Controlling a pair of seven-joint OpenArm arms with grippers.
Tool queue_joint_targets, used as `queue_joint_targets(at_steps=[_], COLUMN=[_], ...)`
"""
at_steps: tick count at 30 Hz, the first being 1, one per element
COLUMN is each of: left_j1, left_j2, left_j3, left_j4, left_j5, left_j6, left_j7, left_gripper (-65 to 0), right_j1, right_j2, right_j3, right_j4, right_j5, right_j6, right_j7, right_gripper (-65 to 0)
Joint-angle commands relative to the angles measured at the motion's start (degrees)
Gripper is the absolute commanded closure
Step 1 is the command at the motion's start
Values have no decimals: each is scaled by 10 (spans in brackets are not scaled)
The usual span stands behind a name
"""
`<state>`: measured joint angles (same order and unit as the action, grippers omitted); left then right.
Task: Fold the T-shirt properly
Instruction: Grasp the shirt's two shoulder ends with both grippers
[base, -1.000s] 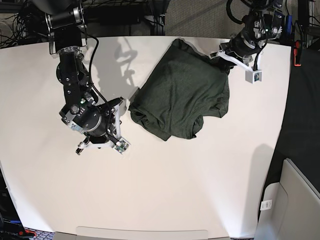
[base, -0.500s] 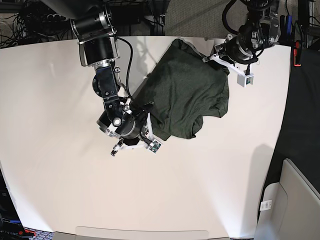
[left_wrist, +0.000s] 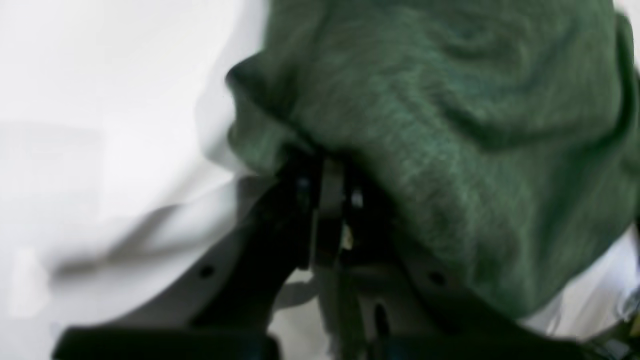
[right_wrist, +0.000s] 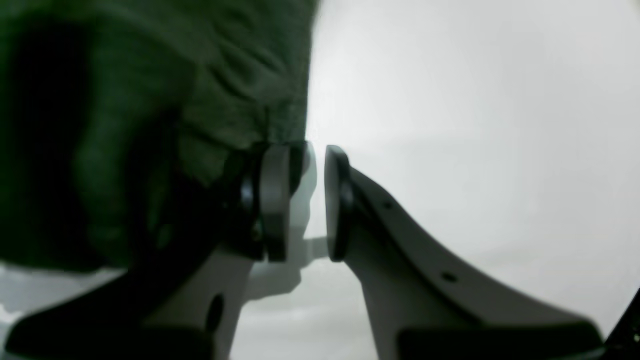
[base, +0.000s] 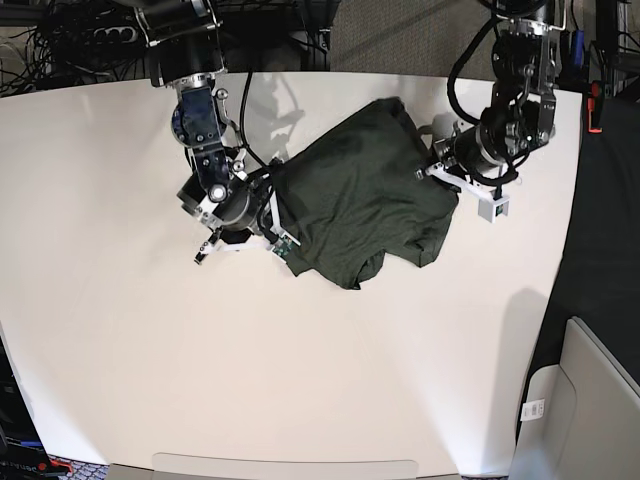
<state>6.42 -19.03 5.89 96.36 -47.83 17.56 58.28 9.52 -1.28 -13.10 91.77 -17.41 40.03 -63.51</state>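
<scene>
We see the olive-green T-shirt (base: 360, 195) bunched upper centre on the white table (base: 150, 360) | left gripper (left_wrist: 327, 200) pinches its edge | right gripper (right_wrist: 306, 200) slightly parted, empty, touching its left edge.

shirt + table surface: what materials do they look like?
T-shirt: thin, soft knit, likely cotton-blend jersey; heathered dark olive with a matte, finely ribbed texture in the left wrist view, and it bunches into loose folds.
Table: smooth, white and matte; probably laminate or painted board, though a sheet covering is possible.
</scene>
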Motion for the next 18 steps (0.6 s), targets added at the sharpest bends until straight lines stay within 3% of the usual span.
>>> queue_joint_targets(at_steps=[1,8,12,18], left_j1=[-11,-79,-84,-72], left_j2=[-6,-11,-22,-35], left_j3=[-1,41,58,53], left_j4=[-10,-56,-57,-20], left_j5=[8,10,35,69], left_j6=[8,8,8,12], left_j7=[4,-18,-38,-38], left_gripper=[-8,-8,-8,-6], right_j1=[5,-39,-60,-71], right_j2=[1,23,21,19], right_j3=[-1,2,45,113], right_j4=[30,129,193,237], right_j5=[2,31,34,152], right_j6=[0,0,0,0], right_j7=[-4,-24,-24,-26], right_gripper=[-124,-124,-124,-124])
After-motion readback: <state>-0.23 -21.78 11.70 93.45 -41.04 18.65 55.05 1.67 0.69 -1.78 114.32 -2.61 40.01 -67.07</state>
